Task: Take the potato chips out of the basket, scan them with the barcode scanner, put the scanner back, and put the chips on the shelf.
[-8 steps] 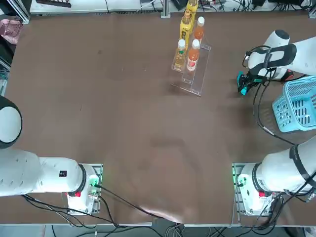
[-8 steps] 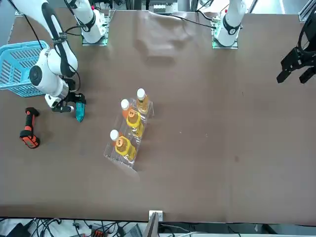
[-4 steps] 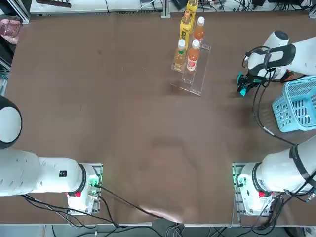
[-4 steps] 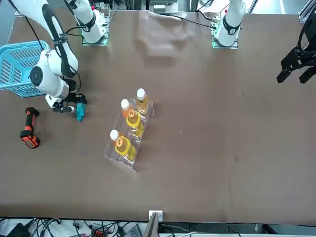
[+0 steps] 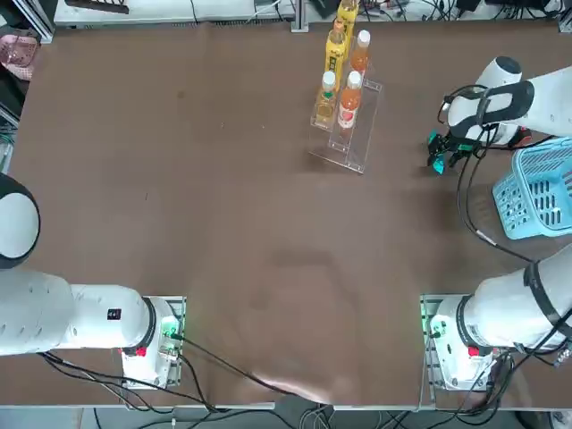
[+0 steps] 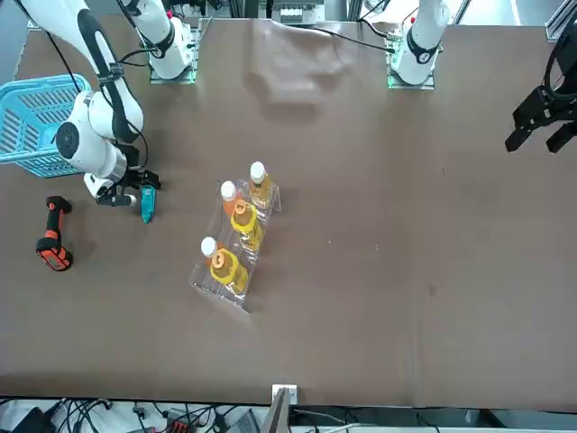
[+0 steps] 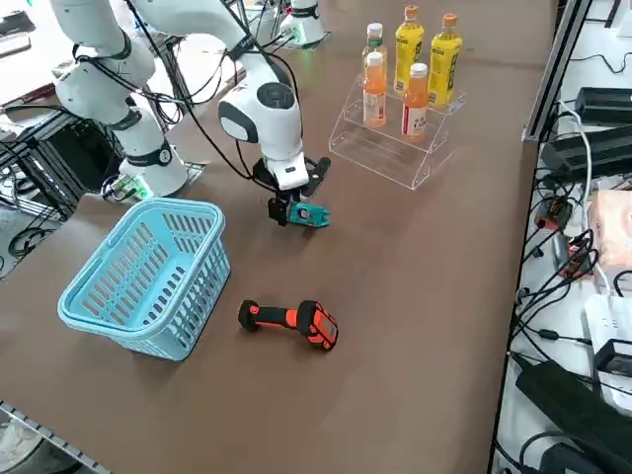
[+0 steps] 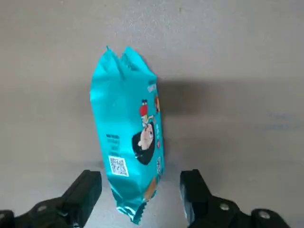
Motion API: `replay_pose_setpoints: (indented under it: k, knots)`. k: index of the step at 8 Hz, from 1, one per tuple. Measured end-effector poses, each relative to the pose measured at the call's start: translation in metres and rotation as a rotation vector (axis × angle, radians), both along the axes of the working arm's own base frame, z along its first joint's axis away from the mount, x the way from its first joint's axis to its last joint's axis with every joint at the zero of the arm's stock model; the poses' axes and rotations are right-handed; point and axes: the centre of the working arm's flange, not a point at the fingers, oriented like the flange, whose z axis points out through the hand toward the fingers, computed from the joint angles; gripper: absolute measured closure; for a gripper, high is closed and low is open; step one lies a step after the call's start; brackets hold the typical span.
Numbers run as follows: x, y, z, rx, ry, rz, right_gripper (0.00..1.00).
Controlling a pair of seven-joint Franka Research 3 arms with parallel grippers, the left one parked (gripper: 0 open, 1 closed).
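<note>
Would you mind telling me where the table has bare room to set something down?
The broad stretch from the shelf across to the parked arm's side is bare, as is the middle before the arm bases. It is crowded by the basket: the open right gripper straddles the chips, with the scanner nearby.

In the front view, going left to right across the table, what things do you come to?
Basket → barcode scanner → potato chips, lying on the table under the open right gripper → shelf with its drink bottles.
</note>
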Motion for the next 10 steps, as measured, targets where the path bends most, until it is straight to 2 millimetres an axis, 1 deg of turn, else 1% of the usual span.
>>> replay_pose_setpoints:
  k: [2, 3, 4, 5, 6, 7, 8, 9, 10]
  knots:
    - [0.003, 0.0, 0.003, -0.001, -0.01, 0.0, 0.0]
    - [0.009, 0.0, 0.014, -0.003, -0.035, 0.001, 0.0]
    - [0.016, 0.001, 0.035, -0.005, -0.067, 0.004, 0.0]
    - [0.025, 0.001, 0.063, -0.005, -0.089, 0.009, 0.0]
    - [0.035, -0.003, 0.091, -0.008, -0.108, 0.015, 0.0]
    - [0.046, -0.015, 0.114, -0.024, -0.125, 0.039, 0.0]
    - [0.057, -0.036, 0.129, -0.051, -0.133, 0.078, 0.0]
    - [0.067, -0.065, 0.139, -0.066, -0.131, 0.12, 0.0]
    - [0.076, -0.102, 0.144, -0.067, -0.132, 0.16, 0.0]
